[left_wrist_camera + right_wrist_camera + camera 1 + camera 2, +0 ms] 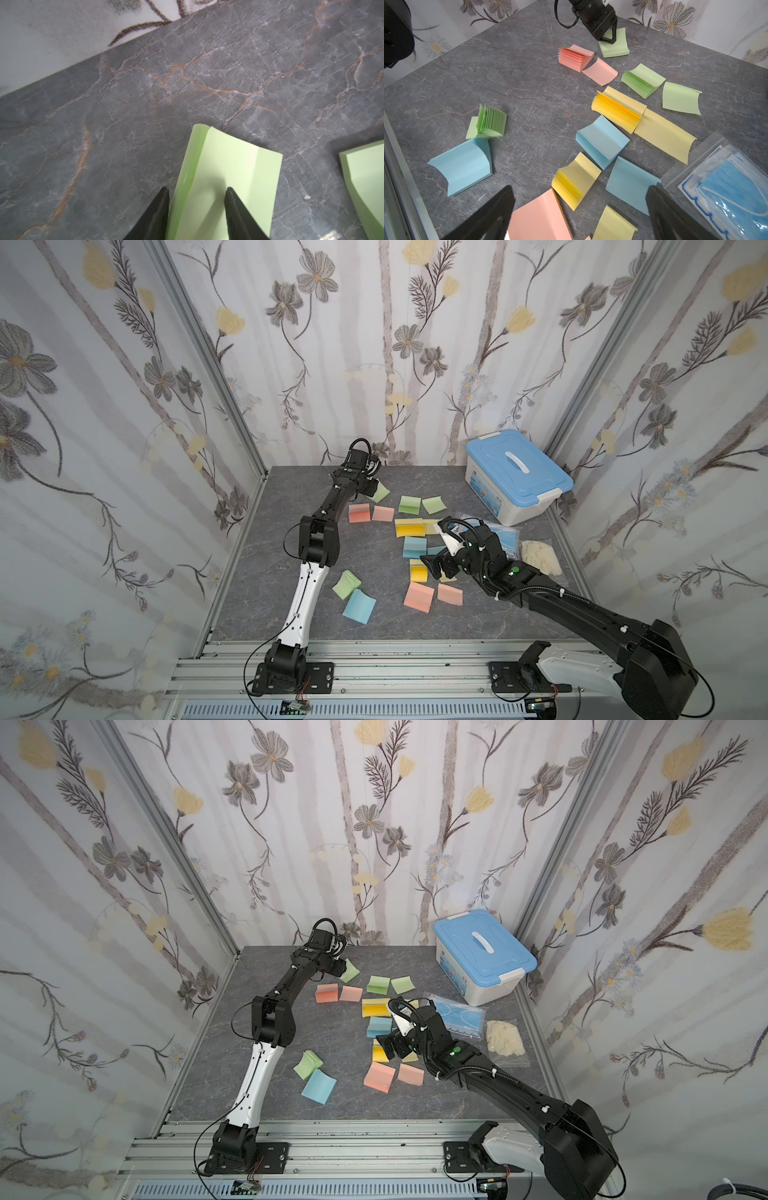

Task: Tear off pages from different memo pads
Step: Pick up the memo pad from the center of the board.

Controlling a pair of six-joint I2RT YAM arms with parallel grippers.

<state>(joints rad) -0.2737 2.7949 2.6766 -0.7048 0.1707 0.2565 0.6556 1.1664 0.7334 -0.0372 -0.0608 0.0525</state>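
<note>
Left gripper [197, 188]: jaws partly apart, straddling one edge of a green pad [228, 162] that lies on the table [207, 72]. One finger sits just outside the pad's side, the other over its curled top leaf. Can't tell whether it's pinching a leaf. A second green block [365, 187] lies off to one side of it, not touching.

Right gripper [581, 187]: wide open, holding nothing, hanging above the table. Below the gap between its fingers is a yellow pad [575, 180]. A salmon pad [537, 218] and a loose yellow page [610, 226] lie nearer the wrist. A loose blue page [629, 182] lies by one finger, right beside the mask packet [726, 187]. Just ahead is a blue pad [602, 139]. Well out past the other finger, a fanned green stack [492, 122] lies just beside a curled blue block [463, 164].
</note>
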